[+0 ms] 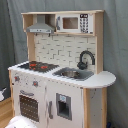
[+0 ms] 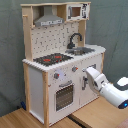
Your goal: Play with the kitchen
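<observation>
Claw (image 2: 86, 73) at kitchen (image 2: 50, 75) front; opening hidden.

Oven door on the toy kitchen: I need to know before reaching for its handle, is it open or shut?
Shut. In both exterior views the oven door lies flush with the kitchen front.

Grey curtain backdrop (image 1: 116, 45), wooden floor (image 2: 20, 119).

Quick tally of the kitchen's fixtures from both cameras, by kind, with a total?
Stovetop: 1
Sink: 1
Faucet: 1
Hood: 1
Microwave: 1
Oven door: 1
Knobs on the front panel in the second exterior view: 2
Total: 8, all on the kitchen; the arm is extra.
</observation>
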Motion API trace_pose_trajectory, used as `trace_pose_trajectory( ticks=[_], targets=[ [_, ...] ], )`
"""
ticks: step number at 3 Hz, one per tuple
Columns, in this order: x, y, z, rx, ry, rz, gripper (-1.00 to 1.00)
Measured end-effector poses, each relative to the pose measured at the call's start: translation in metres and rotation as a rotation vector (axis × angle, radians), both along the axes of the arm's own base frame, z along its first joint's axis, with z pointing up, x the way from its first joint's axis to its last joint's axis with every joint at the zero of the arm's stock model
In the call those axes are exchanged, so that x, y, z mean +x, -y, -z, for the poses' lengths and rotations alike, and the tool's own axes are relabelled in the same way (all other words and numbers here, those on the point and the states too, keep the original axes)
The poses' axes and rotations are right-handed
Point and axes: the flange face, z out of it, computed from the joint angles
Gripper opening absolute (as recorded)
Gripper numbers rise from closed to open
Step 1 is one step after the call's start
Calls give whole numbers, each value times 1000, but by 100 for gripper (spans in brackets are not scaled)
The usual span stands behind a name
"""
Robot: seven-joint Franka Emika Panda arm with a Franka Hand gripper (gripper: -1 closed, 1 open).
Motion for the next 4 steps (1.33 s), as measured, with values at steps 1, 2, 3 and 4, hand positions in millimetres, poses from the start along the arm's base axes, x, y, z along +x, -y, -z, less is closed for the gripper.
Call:
trace_pose_trajectory(
  ticks=[1,2,3,4],
  targets=[
    [6,-17,-2,-101,6,3,100],
    [19,-30,-2,-217,-1,11,100],
    [35,-37,0,-331,-22,15,100],
    [51,-37,4,-448,-50,16,100]
  ],
)
